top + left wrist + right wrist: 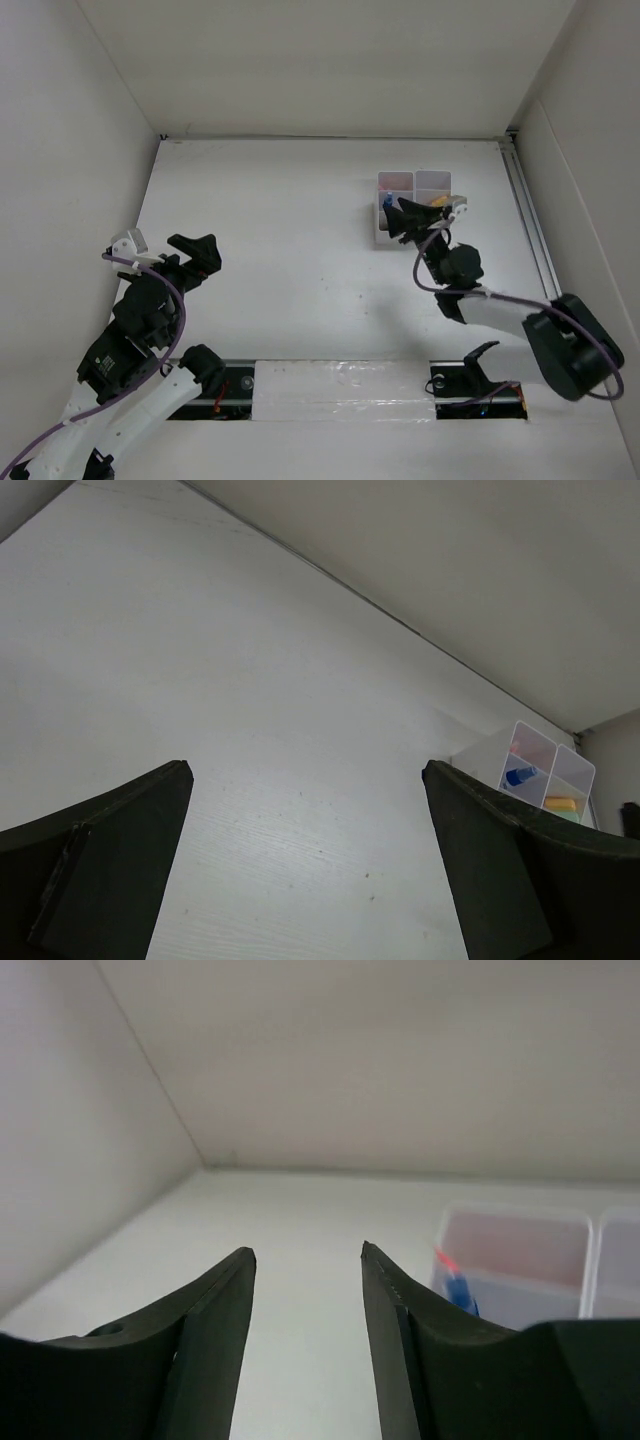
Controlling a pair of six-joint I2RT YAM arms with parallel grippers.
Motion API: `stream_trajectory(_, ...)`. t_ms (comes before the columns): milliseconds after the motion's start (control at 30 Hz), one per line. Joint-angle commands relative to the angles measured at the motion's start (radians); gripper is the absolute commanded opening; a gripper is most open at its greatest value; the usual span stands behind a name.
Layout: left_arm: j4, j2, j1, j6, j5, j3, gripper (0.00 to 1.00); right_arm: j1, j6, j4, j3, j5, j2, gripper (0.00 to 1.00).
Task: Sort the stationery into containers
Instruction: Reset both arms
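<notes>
The white organiser (414, 180) is standing on the white table (290, 220), in the upper right part of the top view, close to the back wall (330, 60). Its near compartments are lying under the right arm there and cannot be judged. In the left wrist view the organiser (553, 748) is showing at the far right edge. A blue item (520, 775) is lying in one compartment and an orange item (562, 803) in the one beside it, with something green just under the orange. A pink tint is showing in the farthest compartment; what it is cannot be told. In the right wrist view a blue item with a red tip (456, 1285) is leaning inside the organiser (515, 1300) at the lower right.

The right gripper (397, 220) is hovering over the organiser's left side in the top view. Its own camera is showing the right gripper (308, 1252) with its jaws partly apart and only bare table between them; it is holding nothing.

The left gripper (207, 258) is sitting at the left of the top view, well apart from the organiser. In its wrist view the left gripper (305, 770) is spread wide, gripping nothing, with bare table between the fingers.
</notes>
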Motion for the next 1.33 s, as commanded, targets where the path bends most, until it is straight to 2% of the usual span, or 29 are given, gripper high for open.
stream_trajectory(0,0.031,0.002,0.002,0.012,-0.002,0.001,1.0,0.056,-0.148,-0.101,0.076,0.051,-0.212,0.54)
stream_trajectory(33,0.031,0.002,0.002,0.012,-0.002,0.001,1.0,0.057,-0.148,-0.151,0.085,0.051,-0.213,0.56)
stream_trajectory(67,0.031,0.002,0.002,0.012,-0.002,0.001,1.0,0.072,-0.172,-0.2,0.098,0.071,-0.292,0.58)
stream_trajectory(200,0.022,0.002,0.002,0.0,-0.016,0.001,1.0,0.116,-0.194,-0.696,0.275,0.219,-0.462,0.78)
stream_trajectory(233,0.022,0.002,0.002,-0.011,-0.016,0.001,1.0,0.139,-0.194,-0.931,0.362,0.303,-0.487,0.86)
stream_trajectory(267,0.022,0.002,0.002,-0.011,-0.025,0.001,1.0,0.15,-0.194,-1.02,0.394,0.338,-0.51,1.0)
stream_trajectory(333,0.013,0.002,0.002,-0.02,-0.035,0.011,1.0,0.168,-0.176,-1.25,0.447,0.417,-0.588,1.0)
stream_trajectory(567,-0.009,0.022,0.002,-0.04,-0.076,0.02,1.0,0.188,-0.103,-1.766,0.573,0.505,-0.777,1.0)
stream_trajectory(700,-0.033,-0.001,0.002,-0.077,-0.124,0.02,1.0,0.207,-0.084,-1.907,0.587,0.505,-0.857,1.0)
stream_trajectory(800,-0.033,-0.028,0.002,-0.1,-0.151,0.02,1.0,0.236,-0.062,-1.908,0.575,0.484,-0.947,1.0)
stream_trajectory(1000,-0.044,-0.028,0.002,-0.1,-0.16,0.02,1.0,0.236,-0.027,-1.941,0.575,0.553,-1.074,1.0)
stream_trajectory(1300,-0.044,0.001,0.002,-0.109,-0.16,0.02,1.0,0.236,-0.027,-1.932,0.566,0.571,-1.108,1.0)
